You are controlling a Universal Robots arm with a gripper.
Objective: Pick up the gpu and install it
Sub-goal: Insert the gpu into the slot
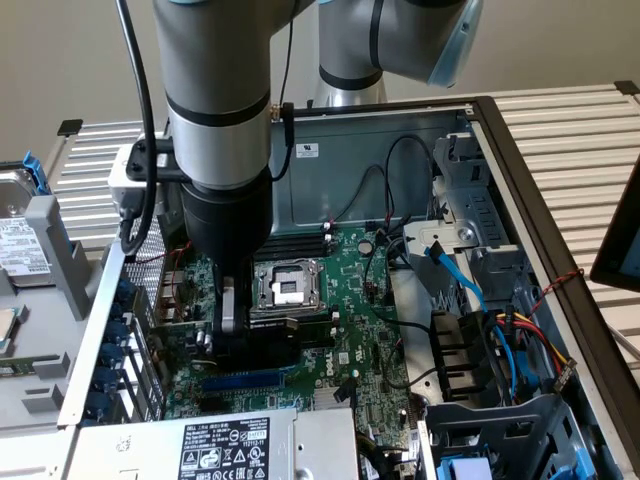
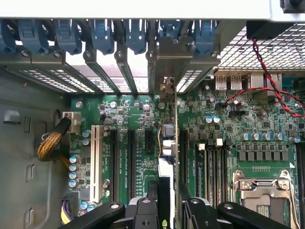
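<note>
In the wrist view I see the gpu (image 2: 167,138) edge-on. It stands upright over an expansion slot of the large green motherboard (image 2: 138,114), and its silver end bracket (image 2: 164,62) lies against the case's rear slot openings. My gripper (image 2: 167,205) is shut on the card, one finger on each side of its black shroud. In the exterior view the gripper (image 1: 232,325) reaches down inside the open computer case. The dark gpu (image 1: 262,345) sits low beneath it, just in front of the CPU socket (image 1: 285,285). Whether the card's edge is fully down in the slot is hidden.
Blue slot latches (image 2: 100,33) line the rear of the case. A white slot (image 2: 95,157) and a yellow-sleeved cable (image 2: 50,143) lie to one side. The power supply (image 1: 220,445) is at the front, a drive cage with coloured cables (image 1: 480,330) is at the exterior view's right, and a hard drive (image 1: 25,235) sits outside the case.
</note>
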